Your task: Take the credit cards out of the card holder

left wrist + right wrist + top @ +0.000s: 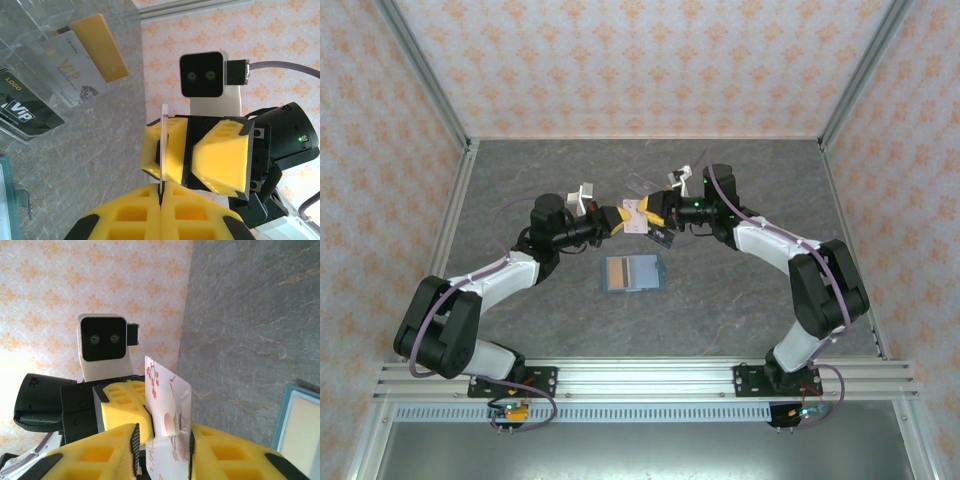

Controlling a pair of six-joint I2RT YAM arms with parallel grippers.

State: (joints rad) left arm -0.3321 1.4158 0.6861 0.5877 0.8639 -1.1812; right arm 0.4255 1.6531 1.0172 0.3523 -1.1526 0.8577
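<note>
A white credit card [634,216] printed with red blossoms hangs in the air between both grippers, above the middle of the table. My left gripper [162,192] is shut on the card's [163,145] thin edge. Facing it, my right gripper [190,165] has its jaws apart, and the card rests against one yellow finger. In the right wrist view the card [167,405] stands between the right gripper's [165,436] parted fingers. The teal card holder [633,273] lies flat and open on the table, nearer the arm bases; its edge [300,425] shows at the lower right.
A clear acrylic stand [30,50] just behind the grippers holds a gold card [97,47], a white VIP card [70,70] and a black VIP card [25,107]. Patterned walls enclose the grey stone-look table [750,290] on three sides.
</note>
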